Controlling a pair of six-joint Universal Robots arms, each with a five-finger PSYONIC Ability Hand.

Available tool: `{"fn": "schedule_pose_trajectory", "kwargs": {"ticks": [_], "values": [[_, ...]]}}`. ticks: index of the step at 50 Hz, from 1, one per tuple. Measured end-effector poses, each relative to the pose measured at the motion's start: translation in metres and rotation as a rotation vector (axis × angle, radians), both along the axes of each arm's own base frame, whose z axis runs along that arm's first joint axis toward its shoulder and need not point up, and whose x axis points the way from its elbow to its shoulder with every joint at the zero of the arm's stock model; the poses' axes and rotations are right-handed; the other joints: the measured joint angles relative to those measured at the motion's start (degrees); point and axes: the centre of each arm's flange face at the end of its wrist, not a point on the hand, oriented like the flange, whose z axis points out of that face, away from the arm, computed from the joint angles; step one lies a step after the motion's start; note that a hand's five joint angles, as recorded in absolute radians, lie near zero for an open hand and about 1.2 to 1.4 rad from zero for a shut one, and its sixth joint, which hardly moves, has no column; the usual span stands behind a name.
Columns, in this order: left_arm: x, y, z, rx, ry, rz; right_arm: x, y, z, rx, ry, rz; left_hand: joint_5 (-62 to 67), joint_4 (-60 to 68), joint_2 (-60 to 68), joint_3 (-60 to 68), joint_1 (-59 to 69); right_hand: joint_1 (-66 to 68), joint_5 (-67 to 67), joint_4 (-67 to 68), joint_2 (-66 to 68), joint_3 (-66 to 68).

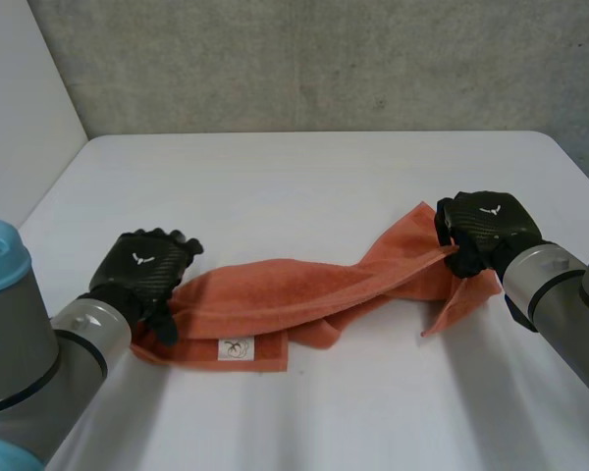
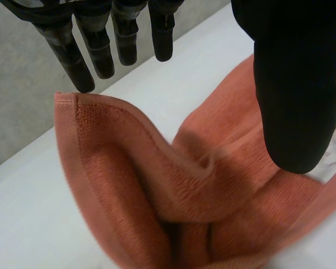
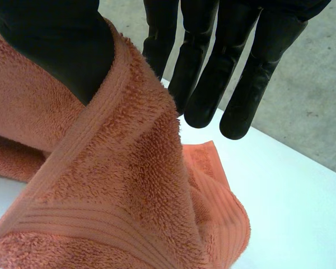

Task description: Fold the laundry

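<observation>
An orange towel lies twisted lengthwise across the white table, with a small white label near its left end. My left hand hovers over that left end, open. In the left wrist view its straight fingers hover just over a towel corner, and the thumb stands apart above the cloth. My right hand is shut on the towel's right end, lifted slightly. In the right wrist view the thumb reaches behind the towel edge, apart from the fingers.
A grey concrete wall runs behind the table's far edge. Bare tabletop stretches beyond the towel and in front of it, toward me.
</observation>
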Motion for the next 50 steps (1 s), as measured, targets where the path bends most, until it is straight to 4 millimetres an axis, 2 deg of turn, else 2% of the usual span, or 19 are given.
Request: {"fn": "schedule_pose_trajectory", "kwargs": {"ticks": [13,19,31,34,35,37,38,41,43,44,45,50], "values": [[0.002,-0.022,-0.018,-0.043,-0.074,0.027,0.001,0.004,-0.007,0.006,0.042,0.017,4.52,4.36,4.32,3.64,3.46,0.0,0.0,0.0,0.0,0.0],[0.009,-0.036,-0.032,-0.049,-0.175,0.03,-0.001,0.003,-0.01,-0.006,0.102,0.027,4.53,4.36,4.38,3.64,3.46,0.0,0.0,0.0,0.0,0.0],[0.019,-0.041,-0.032,-0.044,-0.202,0.051,-0.001,-0.002,-0.023,0.006,0.167,0.033,4.54,4.37,4.4,3.64,3.46,-2.63,-1.84,-1.89,-1.86,-1.73],[0.02,-0.044,-0.032,-0.044,-0.2,0.056,-0.001,-0.002,-0.024,0.007,0.17,0.034,4.54,4.38,4.43,3.66,3.5,0.56,-0.21,0.05,0.4,0.19],[0.021,-0.045,-0.033,-0.044,-0.199,0.059,0.0,-0.002,-0.026,0.012,0.172,0.035,14.57,14.33,14.49,13.56,14.7,0.57,0.11,0.33,0.46,0.34],[0.021,-0.046,-0.034,-0.044,-0.199,0.061,0.0,-0.002,-0.027,0.014,0.172,0.036,15.94,15.72,15.63,14.96,16.21,0.57,0.11,0.33,0.46,0.34],[0.021,-0.049,-0.036,-0.042,-0.198,0.064,0.001,-0.002,-0.028,0.018,0.174,0.038,23.06,23.27,23.23,22.59,24.01,0.57,0.14,0.33,0.47,0.34],[0.021,-0.053,-0.038,-0.044,-0.196,0.065,0.001,-0.002,-0.03,0.022,0.178,0.041,29.94,30.1,30.78,29.52,31.34,0.57,0.09,0.33,0.46,0.34],[0.019,-0.061,-0.042,-0.055,-0.189,0.062,0.002,-0.004,-0.033,0.026,0.187,0.045,43.71,44.01,44.84,43.38,44.48,0.57,0.13,0.33,0.46,0.34],[0.019,-0.061,-0.042,-0.055,-0.189,0.062,0.002,-0.004,-0.033,0.026,0.187,0.045,43.71,44.01,44.84,43.38,44.48,0.57,0.13,0.33,0.46,0.34],[0.017,-0.067,-0.044,-0.069,-0.181,0.057,0.003,-0.006,-0.035,0.028,0.194,0.047,50.6,51.31,51.4,50.45,50.13,0.57,0.1,0.33,0.46,0.34],[0.012,-0.079,-0.044,-0.108,-0.164,0.048,0.004,-0.011,-0.037,0.026,0.205,0.05,51.07,53.86,53.99,53.15,50.13,0.57,0.13,0.33,0.46,0.34]]}}
